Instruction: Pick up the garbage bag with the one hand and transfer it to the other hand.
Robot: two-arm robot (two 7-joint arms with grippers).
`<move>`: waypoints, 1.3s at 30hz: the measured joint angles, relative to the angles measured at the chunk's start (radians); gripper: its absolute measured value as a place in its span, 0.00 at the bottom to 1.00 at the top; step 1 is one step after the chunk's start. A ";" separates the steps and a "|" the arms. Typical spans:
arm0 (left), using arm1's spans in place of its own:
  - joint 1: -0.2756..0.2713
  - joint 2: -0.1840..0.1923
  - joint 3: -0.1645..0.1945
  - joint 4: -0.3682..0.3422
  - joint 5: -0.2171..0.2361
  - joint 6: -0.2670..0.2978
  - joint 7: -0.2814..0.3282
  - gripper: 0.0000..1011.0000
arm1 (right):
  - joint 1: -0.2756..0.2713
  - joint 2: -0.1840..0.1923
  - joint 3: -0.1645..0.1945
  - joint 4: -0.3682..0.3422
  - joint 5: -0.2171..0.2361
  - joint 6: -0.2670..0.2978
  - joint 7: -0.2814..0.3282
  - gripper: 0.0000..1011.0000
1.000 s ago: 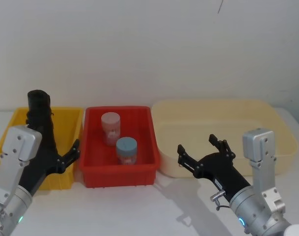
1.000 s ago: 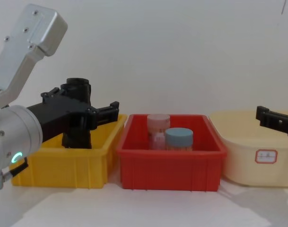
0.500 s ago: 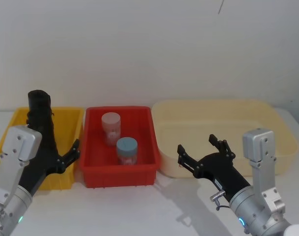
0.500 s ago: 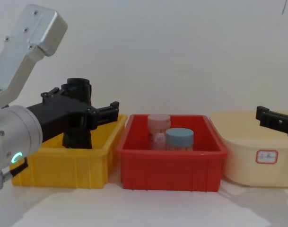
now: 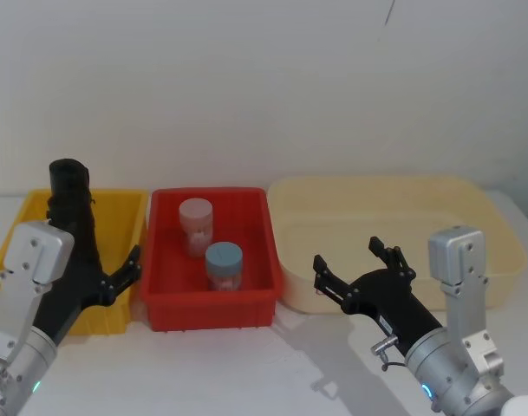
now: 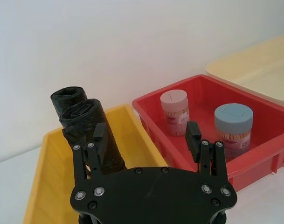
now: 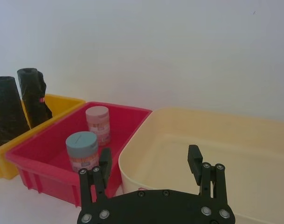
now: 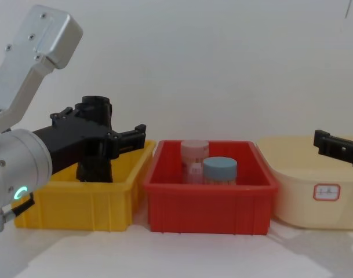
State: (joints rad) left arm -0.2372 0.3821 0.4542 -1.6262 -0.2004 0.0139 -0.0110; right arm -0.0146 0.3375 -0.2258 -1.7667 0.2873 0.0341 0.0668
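In the yellow bin (image 6: pixel 44 177), garbage bag (image 6: pixel 88 126) and twin (image 6: pixel 67 95) at the left gripper's (image 6: pixel 146 130) spread fingers (image 6: pixel 194 140); right gripper's (image 7: pixel 150 161) likewise spread.

Nothing fully legible here. The cream tub (image 8: pixel 292 200) carries a small red-bordered white label (image 8: pixel 326 191) on its front, the print too small to read. The pink-lidded jar (image 6: pixel 175 113) and blue-lidded jar (image 6: pixel 232 128) wear printed wraps, unreadable. The garbage bag (image 7: pixel 33 91) shows a small red mark, no lettering.
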 joint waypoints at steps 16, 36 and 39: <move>0.066 0.015 -0.039 -0.058 0.007 0.011 0.050 0.99 | 0.000 0.000 0.000 0.000 0.000 0.000 0.000 0.99; 0.170 0.031 -0.148 -0.118 -0.058 0.026 0.088 0.99 | 0.000 0.000 0.000 0.000 0.000 0.000 0.000 0.99; 0.158 0.025 -0.155 -0.101 -0.078 0.026 0.069 0.99 | 0.000 0.000 0.000 0.000 0.000 0.000 0.000 0.99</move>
State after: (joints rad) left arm -0.0795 0.4070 0.2996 -1.7270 -0.2786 0.0400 0.0583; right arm -0.0147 0.3375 -0.2259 -1.7667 0.2873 0.0340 0.0667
